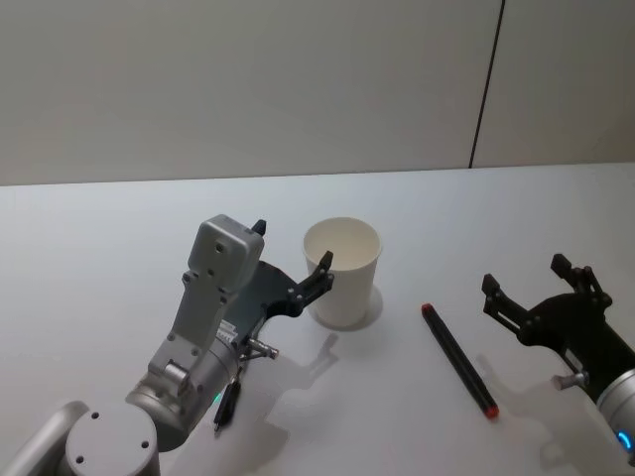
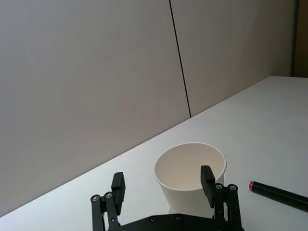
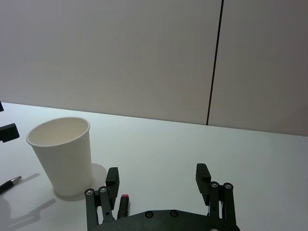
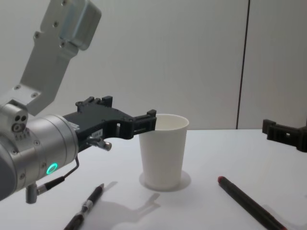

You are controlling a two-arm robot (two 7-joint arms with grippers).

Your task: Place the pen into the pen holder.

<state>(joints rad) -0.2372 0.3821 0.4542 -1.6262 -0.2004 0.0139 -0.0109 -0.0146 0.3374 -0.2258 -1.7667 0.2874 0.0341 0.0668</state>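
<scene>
Right gripper (image 3: 158, 172) fingers (image 3: 112, 179) spread; pen holder (image 3: 62, 154) upright on table (image 3: 192, 144).

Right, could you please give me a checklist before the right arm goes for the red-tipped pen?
1. The cup stands upright, nothing inside: ok.
2. The red-tipped pen lies free on the table, right of the cup: ok.
3. The right gripper has its jaws open and empty: ok.
4. The right gripper is over that pen: not ok, it sits off to the pen's right.
5. The left gripper is clear of the cup: cannot tell, one open jaw is right at the rim.
6. The second pen lies left of the cup, off that path: ok.
</scene>
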